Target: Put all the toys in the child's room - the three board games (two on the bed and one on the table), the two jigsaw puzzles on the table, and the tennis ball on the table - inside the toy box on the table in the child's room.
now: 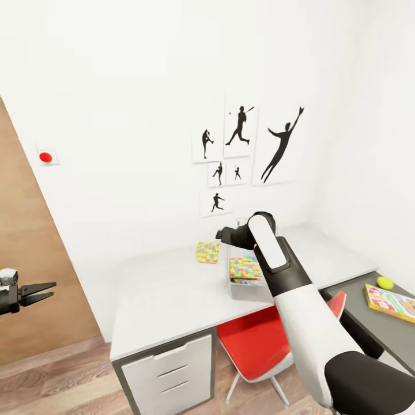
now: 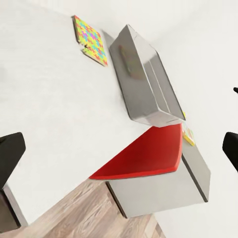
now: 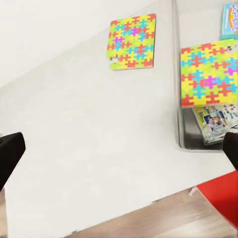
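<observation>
One jigsaw puzzle [image 1: 207, 252] [image 3: 131, 41] [image 2: 90, 40] lies flat on the pale table [image 1: 167, 294], just left of the grey toy box [image 1: 242, 286] [image 2: 144, 79] [image 3: 177, 89]. Inside the box a second puzzle [image 1: 245, 268] [image 3: 208, 74] rests on a board game [image 3: 215, 124], with another board game [image 3: 229, 20] beside it. My right gripper [image 1: 226, 235] [image 3: 119, 151] hangs open and empty above the box's left side. A tennis ball [image 1: 384, 282] and a board game [image 1: 392, 302] lie on a dark surface at far right. My left gripper [image 1: 43, 291] [image 2: 119, 148] is open, off the table's left end.
A red chair [image 1: 253, 340] [image 2: 148, 153] is tucked under the table in front of the toy box. White drawers [image 1: 167, 369] sit under the table's left part. A brown door [image 1: 29, 259] is at the left, and black silhouette pictures [image 1: 242, 150] hang on the wall.
</observation>
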